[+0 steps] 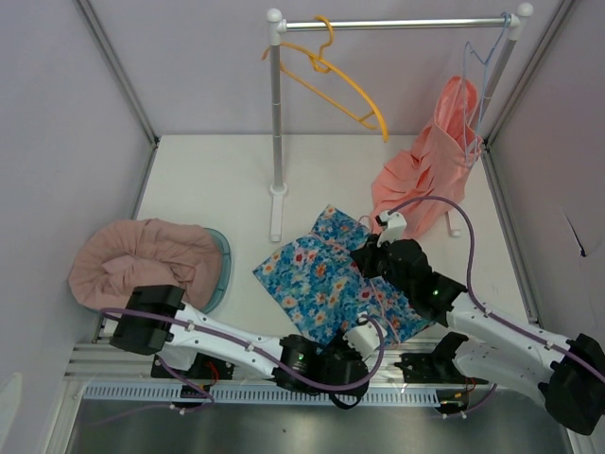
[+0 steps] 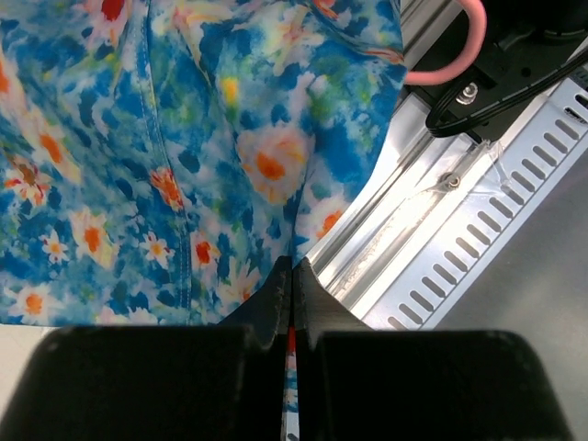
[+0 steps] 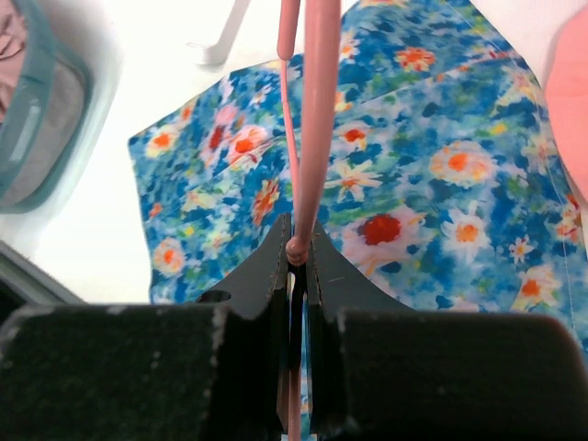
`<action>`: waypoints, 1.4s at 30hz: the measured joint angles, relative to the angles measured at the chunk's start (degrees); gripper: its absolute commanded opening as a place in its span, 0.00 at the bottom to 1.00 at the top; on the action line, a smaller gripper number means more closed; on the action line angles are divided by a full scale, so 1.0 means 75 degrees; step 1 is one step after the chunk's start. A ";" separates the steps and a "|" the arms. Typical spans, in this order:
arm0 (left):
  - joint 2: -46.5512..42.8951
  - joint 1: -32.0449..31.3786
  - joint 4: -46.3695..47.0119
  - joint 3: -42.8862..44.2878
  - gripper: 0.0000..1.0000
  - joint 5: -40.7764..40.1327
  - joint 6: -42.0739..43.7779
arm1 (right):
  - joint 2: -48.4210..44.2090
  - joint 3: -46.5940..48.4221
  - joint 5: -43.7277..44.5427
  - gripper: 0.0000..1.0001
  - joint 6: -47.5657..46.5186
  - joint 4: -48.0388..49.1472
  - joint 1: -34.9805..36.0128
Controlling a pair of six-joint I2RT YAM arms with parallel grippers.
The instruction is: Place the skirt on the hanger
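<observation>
**Top external view: skirt flat on the table, both arms on it**

So the blue floral skirt [image 1: 317,274] is lying spread out on the white table [image 1: 217,180], not on any hanger yet. Both arms reach in over the skirt's near-right part.

Left wrist view: the left fingers [image 2: 271,303] are pressed together and nipping the skirt's near edge. You can see a sliver of the print caught between them. Right beside that edge is the slotted metal rail [image 2: 478,230].

Right wrist view: the right fingers [image 3: 266,276] are clamped on a thin pink hanger [image 3: 320,110]. Its bar runs out above the skirt's flowers toward the skirt's far side.

Other stuff around the skirt:
- To the left of it there's a teal basket [image 1: 219,255] with a pink cloth [image 1: 142,260] heaped in it.
- Behind it stands the clothes rack [image 1: 277,113], with an orange hanger [image 1: 350,90] on its rail.
- Behind it and to the right, a coral dress [image 1: 435,161] hangs from the same rack.
</observation>
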 measured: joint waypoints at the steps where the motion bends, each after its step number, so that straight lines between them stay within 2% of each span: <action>1: -0.0023 0.0020 -0.0006 0.0000 0.00 0.0000 0.0044 | 0.0000 0.0108 0.0052 0.00 -0.0009 -0.0093 0.0131; 6: -0.0052 0.0073 -0.0009 0.0090 0.00 0.0015 0.0341 | 0.0009 0.0446 0.0291 0.00 -0.0044 -0.0329 0.0676; 16: -0.0393 0.0070 -0.0012 0.0332 0.00 0.0163 0.0688 | 0.0251 0.0766 0.0542 0.00 -0.0096 -0.0912 0.0953; 17: -0.0478 0.0070 -0.0015 0.0332 0.03 0.0204 0.0697 | 0.0242 0.0860 0.0562 0.00 -0.0128 -0.1014 0.0956; 18: -0.0548 0.0070 -0.0015 0.0332 0.17 0.0224 0.0705 | 0.0227 0.0941 0.0568 0.00 -0.0149 -0.1084 0.0956; 20: -0.0720 0.0047 -0.0017 0.0323 0.30 0.0256 0.0749 | 0.0154 0.1195 0.0583 0.00 -0.0224 -0.1320 0.0956; 21: -0.0836 0.0023 -0.0029 0.0309 0.42 0.0268 0.0752 | 0.0117 0.1349 0.0589 0.00 -0.0251 -0.1451 0.0956; 23: -0.1172 -0.0029 -0.0058 0.0268 0.48 0.0254 0.0723 | 0.0047 0.1734 0.0627 0.00 -0.0329 -0.1693 0.0956; 29: -0.2704 -0.0064 -0.0239 0.0221 0.51 -0.0268 0.0647 | -0.0321 0.2387 0.0793 0.00 -0.0475 -0.2177 0.0956; 33: -0.3824 -0.0061 -0.0901 0.0402 0.51 -0.1043 0.0280 | -0.0382 0.2981 0.1067 0.00 -0.0621 -0.2926 0.0851; 42: -0.6196 -0.0058 -0.2541 0.1040 0.48 -0.2340 -0.0472 | -0.0391 0.4272 0.1081 0.00 -0.0854 -0.3975 -0.0580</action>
